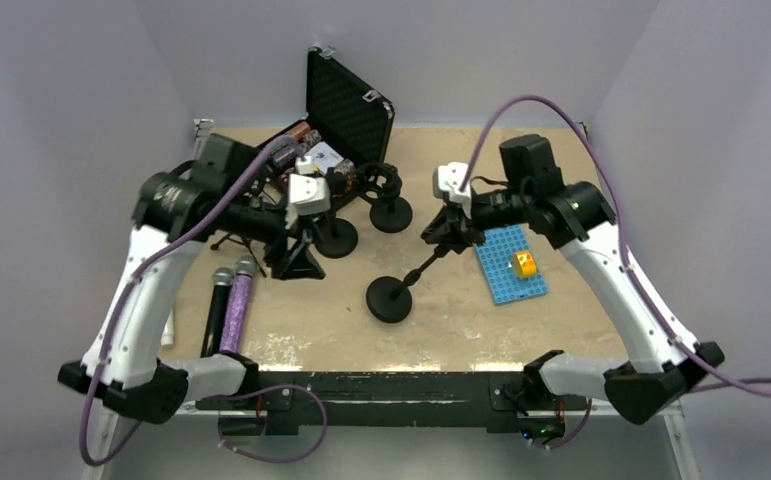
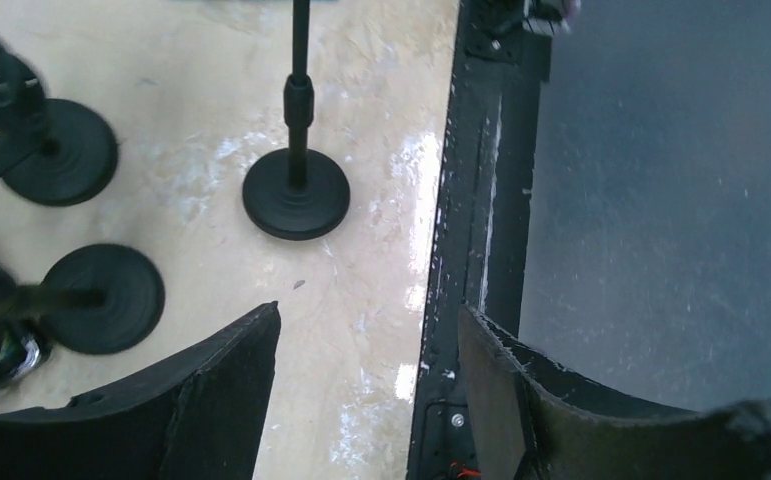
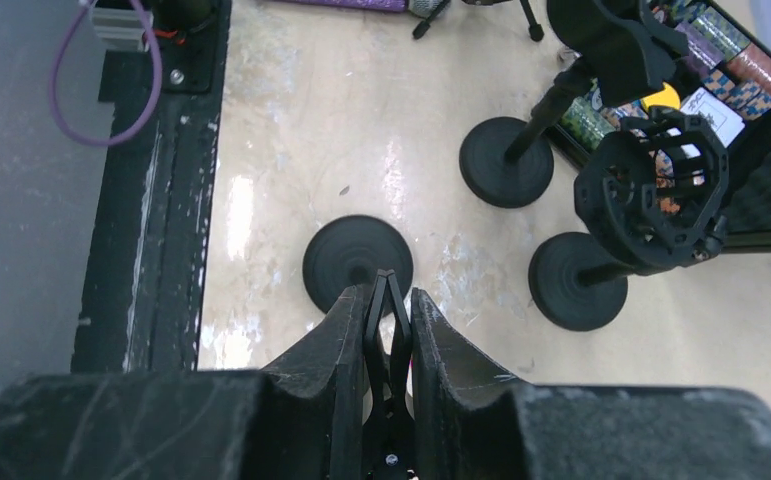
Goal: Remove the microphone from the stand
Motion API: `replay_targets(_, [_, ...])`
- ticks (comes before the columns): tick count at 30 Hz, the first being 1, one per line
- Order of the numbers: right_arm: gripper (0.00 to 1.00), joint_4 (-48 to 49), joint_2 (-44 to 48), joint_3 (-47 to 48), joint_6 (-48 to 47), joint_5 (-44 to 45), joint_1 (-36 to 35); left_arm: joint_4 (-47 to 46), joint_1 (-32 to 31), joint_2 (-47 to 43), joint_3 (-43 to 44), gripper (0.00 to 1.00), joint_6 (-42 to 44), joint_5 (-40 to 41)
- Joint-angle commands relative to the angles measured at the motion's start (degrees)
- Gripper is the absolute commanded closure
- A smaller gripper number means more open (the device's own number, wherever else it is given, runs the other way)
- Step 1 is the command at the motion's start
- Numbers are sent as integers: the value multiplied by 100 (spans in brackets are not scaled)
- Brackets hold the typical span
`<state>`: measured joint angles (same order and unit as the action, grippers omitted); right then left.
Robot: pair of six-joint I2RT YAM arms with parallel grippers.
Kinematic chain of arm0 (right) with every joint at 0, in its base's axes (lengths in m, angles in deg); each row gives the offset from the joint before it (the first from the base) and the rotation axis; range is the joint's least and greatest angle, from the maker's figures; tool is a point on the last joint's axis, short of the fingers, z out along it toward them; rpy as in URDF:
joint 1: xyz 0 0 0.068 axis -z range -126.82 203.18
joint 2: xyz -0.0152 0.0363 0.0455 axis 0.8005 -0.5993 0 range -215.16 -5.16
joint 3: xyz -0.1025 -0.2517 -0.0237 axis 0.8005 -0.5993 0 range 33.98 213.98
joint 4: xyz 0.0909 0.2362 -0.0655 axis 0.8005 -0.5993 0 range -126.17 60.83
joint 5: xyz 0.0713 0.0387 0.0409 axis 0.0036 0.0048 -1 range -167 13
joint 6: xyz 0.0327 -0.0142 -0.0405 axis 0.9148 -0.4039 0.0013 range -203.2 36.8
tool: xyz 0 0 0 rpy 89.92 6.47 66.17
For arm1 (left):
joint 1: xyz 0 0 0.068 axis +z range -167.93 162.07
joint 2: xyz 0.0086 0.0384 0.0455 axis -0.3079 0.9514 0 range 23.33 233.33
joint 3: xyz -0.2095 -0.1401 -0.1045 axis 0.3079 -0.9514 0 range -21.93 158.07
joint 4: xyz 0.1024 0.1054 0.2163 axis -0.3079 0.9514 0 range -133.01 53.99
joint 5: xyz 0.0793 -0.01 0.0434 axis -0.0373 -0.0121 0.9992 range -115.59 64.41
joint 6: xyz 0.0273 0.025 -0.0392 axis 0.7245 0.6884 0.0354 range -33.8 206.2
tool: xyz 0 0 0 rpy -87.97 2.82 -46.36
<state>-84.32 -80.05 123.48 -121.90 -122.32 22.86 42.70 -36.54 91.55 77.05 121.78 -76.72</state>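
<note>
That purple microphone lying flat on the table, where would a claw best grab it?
Probably the purple microphone across the middle of its slim handle, coming straight down from above, since it lies flat. The black microphone lies close alongside, so one finger would have little room there.

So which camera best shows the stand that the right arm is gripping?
Top external: it shows the whole stand, from round base to the top held by the right gripper. Left wrist shows its base and lower pole; right wrist only its base.
</note>
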Motion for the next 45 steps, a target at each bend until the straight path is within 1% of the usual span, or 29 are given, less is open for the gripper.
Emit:
replay_targets(1, [100,18,755,-981,-1380,-839,415,-467,-1005,545,-56,31,408,487])
replay_targets(3, [100,110,956,-1332,-1455,-942,459,-1185,-1302,553,-403,31,282,429])
replay_targets(4, [100,160,1044,-1470,-1464,-977,481,-1729,-1446,499,-668,31,159,418])
replay_targets(6, [100,272,1242,-1748,-1556,-992,544,-2834,-1600,347,-1526,31,6,444])
replay_targets(8, [100,332,1506,-2048,-1849,-939,594,-4014,-1663,284,-2322,31,-222,351])
replay_targets(10, [100,512,1872,-2497,-2095,-851,598,-4948,-1744,458,-2804,30,-375,183])
replay_targets(11, [100,656,2029,-2679,-2127,-806,598,-5181,-1792,628,-2868,30,-374,50])
replay_targets(14, [100,767,2315,-2960,-2263,-720,598,-5411,-1977,1446,-2679,30,-313,-187])
replay_targets(17, [100,370,2355,-2946,-2615,-636,598,-6355,-2106,1857,-2784,29,-751,-160])
replay_targets(19, [100,207,2351,-2936,-2780,-575,599,-6771,-2213,2086,-2841,28,-866,-174])
replay_targets(21, [100,198,2386,-2982,-2768,-496,598,-6787,-2303,2337,-2735,27,-805,-297])
replay_targets(22, [100,209,2410,-3017,-2751,-457,598,-6610,-2348,2465,-2584,28,-638,-389])
replay_targets(26, [100,217,2444,-3035,-2648,-425,598,-5338,-2460,2948,-2004,30,289,-740])
replay_targets(28, [100,207,2436,-3047,-2643,-414,598,-4951,-2515,3061,-1904,32,617,-792])
replay_targets(33, [100,265,2465,-3166,-2660,-301,599,-4895,-2577,3143,-2023,40,688,-748])
replay_targets(38, [100,277,2472,-3199,-2647,-267,594,-4931,-2580,3161,-2126,52,807,-533])
replay_targets(40, [100,277,2478,-3216,-2647,-259,603,-5087,-2585,3154,-2184,56,720,-471])
replay_targets(41, [100,284,2474,-3225,-2632,-252,599,-5219,-2590,3145,-2219,60,630,-431])
replay_targets(43, [100,356,2484,-3276,-2493,-185,598,-5616,-2605,3115,-2337,72,307,-226])
replay_targets(44, [100,471,2486,-3317,-2323,-130,602,-5847,-2632,3069,-2457,79,155,-28])
replay_targets(45, [100,646,2493,-3379,-2022,-40,611,-6118,-2657,3002,-2604,83,29,158])
